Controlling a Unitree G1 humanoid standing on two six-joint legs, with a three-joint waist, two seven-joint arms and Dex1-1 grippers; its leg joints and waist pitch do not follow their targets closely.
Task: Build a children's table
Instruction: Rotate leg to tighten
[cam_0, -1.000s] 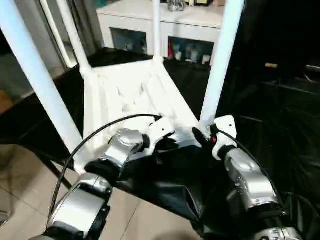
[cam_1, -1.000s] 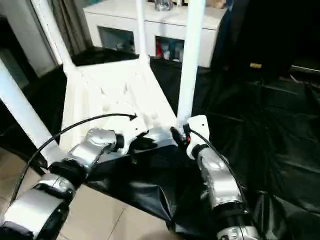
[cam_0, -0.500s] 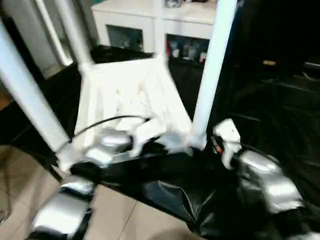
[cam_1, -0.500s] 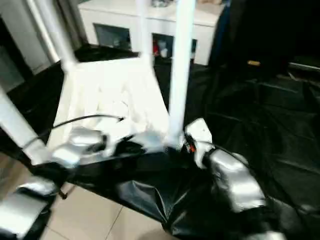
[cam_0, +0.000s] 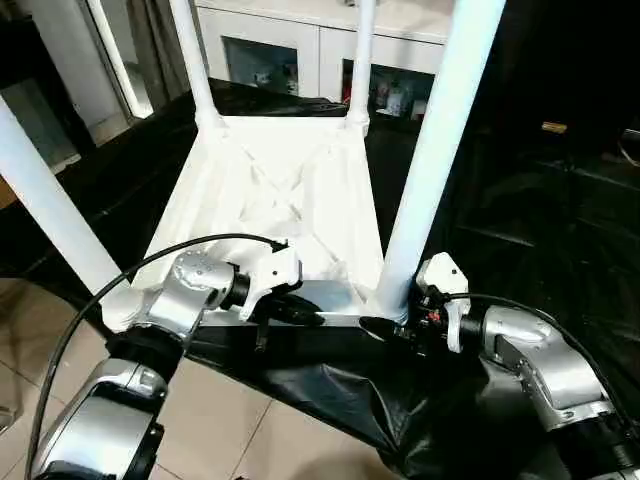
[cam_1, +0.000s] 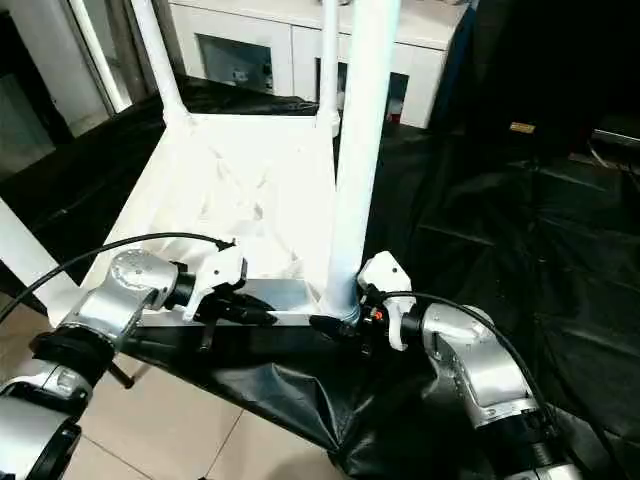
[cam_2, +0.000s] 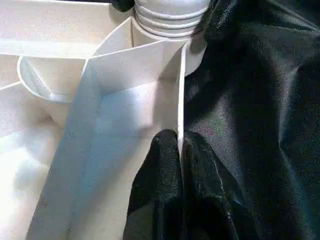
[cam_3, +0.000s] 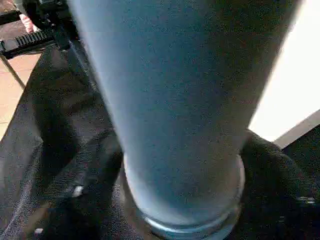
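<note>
Since a second ago both forearms have swung outward and their wrists have turned, so the grippers now come at the table's near edge from the sides rather than from behind. The head camera has also shifted; the table's apparent turn may be only that.

Left eye view: the table (cam_0: 285, 195) lies upside down on black sheeting (cam_0: 520, 230), ribbed underside up, four legs standing in the corner sockets. The near right leg (cam_0: 430, 160) rises steeply past the frame top; the near left leg (cam_0: 45, 205) slants off to the left. The left gripper (cam_0: 300, 313) sits at the table's near rim, between the two near legs. The right gripper (cam_0: 385, 327) is at the foot of the near right leg, touching or just beside its socket. Behind the table stands a white cabinet (cam_0: 300, 50) with glass doors; small items show behind the glass, too small to name.

Right eye view: same layout. The right gripper's fingers reach in at the base of the near right leg.

Left wrist view: the two black fingers (cam_2: 162, 190) are pinched narrowly on the thin upright rim wall of the table, one on each side. A ribbed leg base sits in the corner socket beyond.

Right wrist view: the leg is very close, its base ringed at the socket. Dark finger shapes flank it on both sides, spread wide; whether they press the leg, cannot tell.
</note>
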